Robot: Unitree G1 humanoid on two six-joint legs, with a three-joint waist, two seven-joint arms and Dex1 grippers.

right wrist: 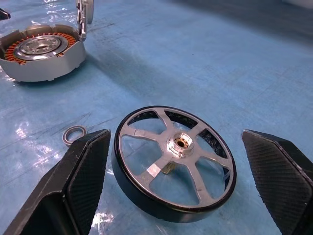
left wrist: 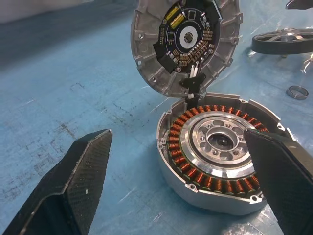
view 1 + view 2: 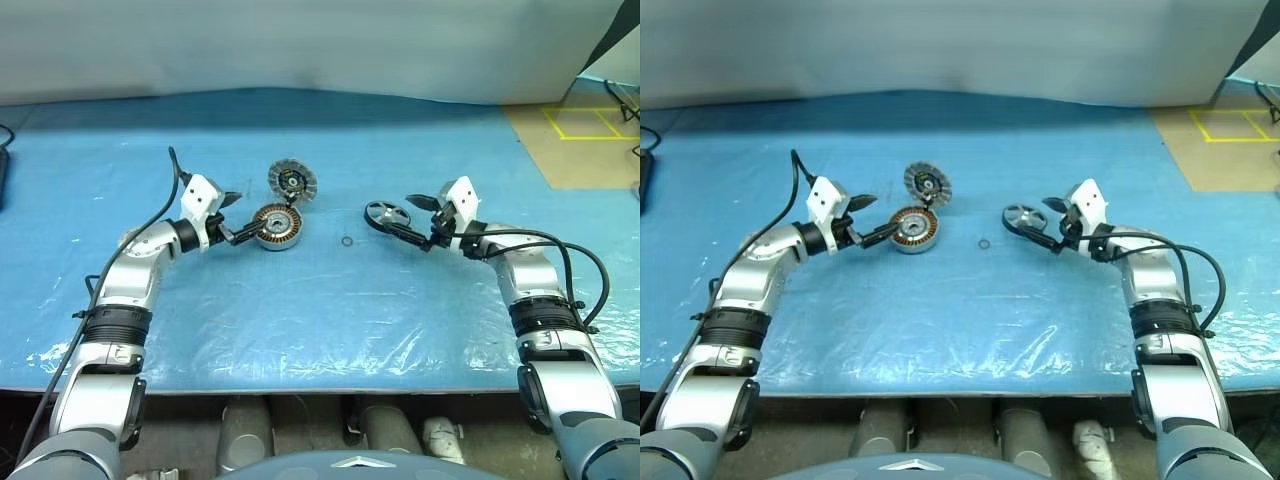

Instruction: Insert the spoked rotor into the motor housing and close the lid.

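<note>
On the left, the left gripper [image 3: 243,213] reaches in over the blue plastic-covered table [image 3: 300,310], its two black fingers spread wide and empty, one finger on either side of the near edge of the motor housing [image 3: 275,227]. Whether either finger touches the rim cannot be told. The motor housing sits flat on the table, its ring of copper windings facing up around a bright metal centre. The lid [image 3: 292,181] stands nearly upright at the far side of the housing, joined to it by a small black hinge-like piece at the rim, its finned inner face and dark circuit board turned toward the gripper. Further right, a small loose ring [image 3: 346,241] lies by itself on the table, about midway between the housing and the spoked rotor [image 3: 386,214]. The rotor lies flat on the sheet, well apart from the housing: a dark outer ring with silver spokes running to a central hub. The right gripper [image 3: 414,219] comes in from the right, jaws fully spread and holding nothing, its two fingers flanking the rotor without visibly pressing on it.
</note>
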